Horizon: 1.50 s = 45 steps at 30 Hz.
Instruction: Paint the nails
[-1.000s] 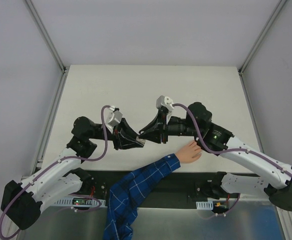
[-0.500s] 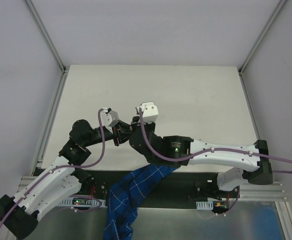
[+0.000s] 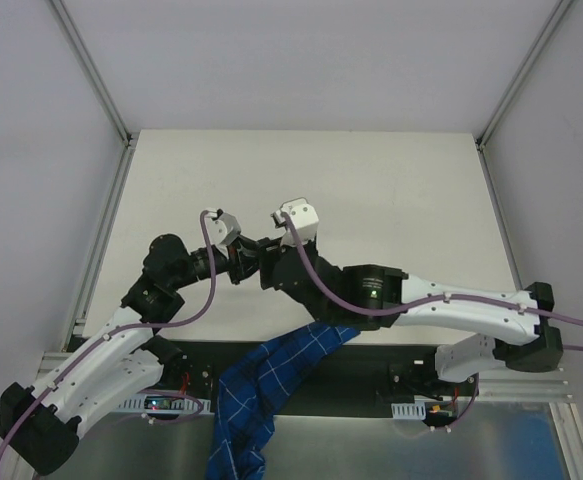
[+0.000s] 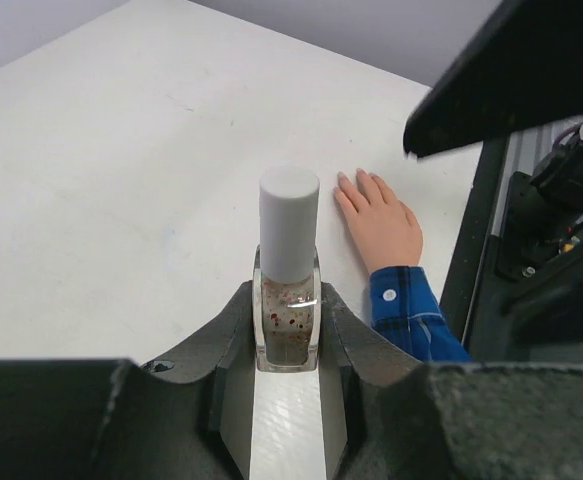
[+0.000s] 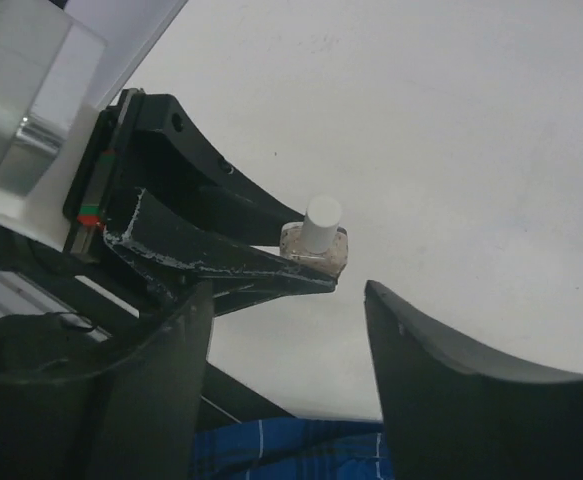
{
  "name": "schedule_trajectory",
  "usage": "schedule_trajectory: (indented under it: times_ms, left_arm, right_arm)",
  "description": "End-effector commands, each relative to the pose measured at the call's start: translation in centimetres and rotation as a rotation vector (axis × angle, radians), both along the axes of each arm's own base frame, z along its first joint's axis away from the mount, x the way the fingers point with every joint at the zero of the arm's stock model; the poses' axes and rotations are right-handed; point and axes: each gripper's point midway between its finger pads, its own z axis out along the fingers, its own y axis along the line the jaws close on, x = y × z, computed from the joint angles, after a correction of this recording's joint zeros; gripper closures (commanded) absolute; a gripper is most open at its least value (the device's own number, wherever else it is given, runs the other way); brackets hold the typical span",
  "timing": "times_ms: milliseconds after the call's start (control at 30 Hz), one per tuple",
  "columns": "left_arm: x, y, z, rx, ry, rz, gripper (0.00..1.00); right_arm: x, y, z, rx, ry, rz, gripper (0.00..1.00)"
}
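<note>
Your left fingers (image 4: 289,350) grip a polish bottle (image 4: 288,270), centre frame; right fingers (image 5: 281,350) spread open; hand (image 4: 380,227) flat on table (image 4: 121,180).

White table (image 3: 391,190) w/ plain grey walls (image 3: 291,60) & metal corner posts (image 3: 91,70).
</note>
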Motion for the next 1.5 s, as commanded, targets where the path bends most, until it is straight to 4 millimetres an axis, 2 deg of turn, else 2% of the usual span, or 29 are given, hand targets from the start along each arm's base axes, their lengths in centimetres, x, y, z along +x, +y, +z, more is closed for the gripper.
schedule_trajectory:
  times_ms: [0, 33, 67, 100, 133, 200, 233, 267, 300, 333, 400, 433, 500, 633, 967, 1200, 1467]
  left_arm:
    - [-0.6, -0.7, 3.6, -0.054, -0.081, -0.074, 1.00]
    - [-1.5, -1.1, 3.6, -0.054, -0.075, -0.129, 1.00]
    - [-1.8, -1.4, 3.7, -0.057, -0.069, -0.159, 1.00]
    - [-2.3, -1.6, 4.0, -0.066, -0.076, -0.193, 1.00]
    - [-3.0, -1.8, 4.2, -0.073, -0.060, -0.239, 1.00]
    - [-5.1, -2.3, 4.5, -0.077, -0.059, -0.384, 1.00]
    - [-5.8, -2.3, 5.4, -0.107, -0.062, -0.428, 1.00]
    - [-7.0, -2.4, 5.2, -0.112, -0.054, -0.504, 1.00]
    - [-7.5, -2.3, 5.4, -0.123, -0.051, -0.537, 1.00]
    - [-8.2, -2.2, 6.2, -0.146, -0.060, -0.579, 1.00]
    - [-9.4, -2.1, 5.8, -0.139, 0.006, -0.665, 1.00]
    - [-9.7, -2.0, 6.5, -0.150, -0.037, -0.692, 1.00]
    - [-10.3, -1.9, 6.2, -0.150, 0.015, -0.735, 1.00]
    - [-10.5, -2.0, 6.2, -0.153, 0.054, -0.779, 1.00]
    - [-10.7, -2.2, 6.2, -0.155, 0.064, -0.792, 1.00]
    - [-10.8, -2.2, 6.0, -0.149, 0.072, -0.800, 1.00]
    - [-10.6, -2.4, 6.0, -0.150, 0.080, -0.789, 1.00]
  right_arm:
    - [-1.3, -2.0, 2.4, -0.002, -0.002, 0.207, 0.27]
    - [-1.5, -2.3, 2.6, -0.025, -0.024, 0.254, 0.24]
    - [-2.0, -2.3, 1.9, -0.036, -0.001, 0.326, 0.22]
    - [-2.5, -2.8, 2.7, -0.018, -0.011, 0.382, 0.20]
    - [-2.8, -3.0, 2.5, -0.040, -0.026, 0.451, 0.20]
    - [-4.5, -2.7, 1.6, -0.020, 0.001, 0.636, 0.20]
    - [-4.9, -3.2, 2.1, 0.008, -0.013, 0.686, 0.19]
    - [-6.1, -3.1, 2.3, 0.040, -0.007, 0.799, 0.20]
    - [-6.3, -3.0, 2.1, 0.064, -0.019, 0.831, 0.21]
    - [-6.7, -3.5, 2.9, 0.094, -0.045, 0.860, 0.21]
    - [-6.8, -3.6, 3.3, 0.135, -0.069, 0.910, 0.23]
    - [-6.8, -3.9, 3.7, 0.152, -0.083, 0.920, 0.23]
    - [-6.9, -4.2, 4.0, 0.172, -0.095, 0.963, 0.25]
    - [-7.4, -4.4, 4.3, 0.186, -0.119, 1.029, 0.33]
    - [-6.0, -3.2, 5.6, 0.204, -0.129, 1.051, 0.49]
    - [-5.8, -2.4, 6.5, 0.224, -0.108, 1.096, 0.53]
    - [-6.3, -1.6, 6.0, 0.245, -0.038, 1.157, 0.67]
